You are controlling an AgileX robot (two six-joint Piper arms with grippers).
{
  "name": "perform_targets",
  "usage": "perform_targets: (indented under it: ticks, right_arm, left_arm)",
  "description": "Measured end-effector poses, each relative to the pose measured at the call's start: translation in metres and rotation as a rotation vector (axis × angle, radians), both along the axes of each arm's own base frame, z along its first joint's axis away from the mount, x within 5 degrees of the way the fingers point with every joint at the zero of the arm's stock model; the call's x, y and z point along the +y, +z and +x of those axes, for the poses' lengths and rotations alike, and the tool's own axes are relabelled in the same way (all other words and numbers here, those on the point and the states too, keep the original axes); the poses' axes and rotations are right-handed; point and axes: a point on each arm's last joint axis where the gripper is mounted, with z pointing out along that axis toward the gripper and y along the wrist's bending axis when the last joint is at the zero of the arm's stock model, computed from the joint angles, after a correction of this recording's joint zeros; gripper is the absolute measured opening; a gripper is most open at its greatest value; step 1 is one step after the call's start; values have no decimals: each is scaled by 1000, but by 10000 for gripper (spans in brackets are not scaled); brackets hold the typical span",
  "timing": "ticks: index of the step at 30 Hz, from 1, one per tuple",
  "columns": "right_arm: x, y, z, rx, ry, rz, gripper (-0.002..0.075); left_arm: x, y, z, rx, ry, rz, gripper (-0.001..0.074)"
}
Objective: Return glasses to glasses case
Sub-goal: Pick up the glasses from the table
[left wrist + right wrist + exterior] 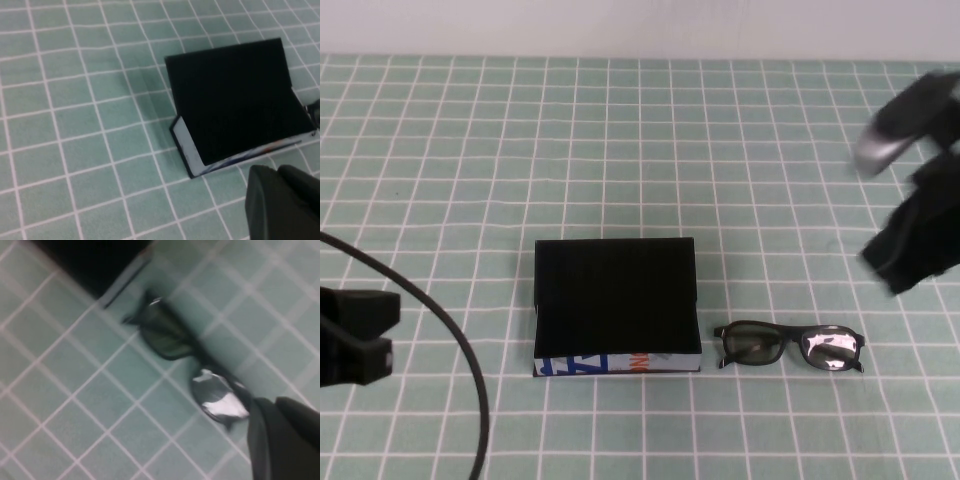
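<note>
The glasses case point(615, 300) is a black box in the middle of the table, its printed white, blue and orange front side facing me; its lid looks raised at the back. It also shows in the left wrist view point(235, 95) and the right wrist view point(95, 260). The black-framed glasses point(755, 343) lie on the table just right of the case, apart from it, lenses reflecting; the right wrist view shows them too point(170, 335). My left gripper point(375, 330) is shut and empty, raised at the far left point(280, 200). My right gripper point(895, 265) is shut and empty, raised behind and right of the glasses point(285, 440).
The table is covered by a green cloth with a white grid point(620, 150). A black cable point(460, 350) curves over the front left corner beside my left gripper. A pale wall point(620, 25) runs along the far edge.
</note>
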Motion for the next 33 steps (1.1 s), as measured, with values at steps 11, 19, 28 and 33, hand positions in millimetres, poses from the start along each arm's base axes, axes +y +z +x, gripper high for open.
perform_targets:
  ticks: [11,19,28,33]
  right_arm:
    - [47,-69,36,35,286,-161,292]
    - [48,-100,54,44,305,-239,334]
    - [49,-107,56,59,310,-244,335]
    - [50,-114,58,71,346,-253,335]
  left_arm:
    - [-1,-2,1,1,-36,21,-2]
    - [-2,-2,0,5,-40,23,-2]
    - [-2,-4,-1,29,-54,26,-2]
    - [-2,-4,-2,30,-54,27,-2]
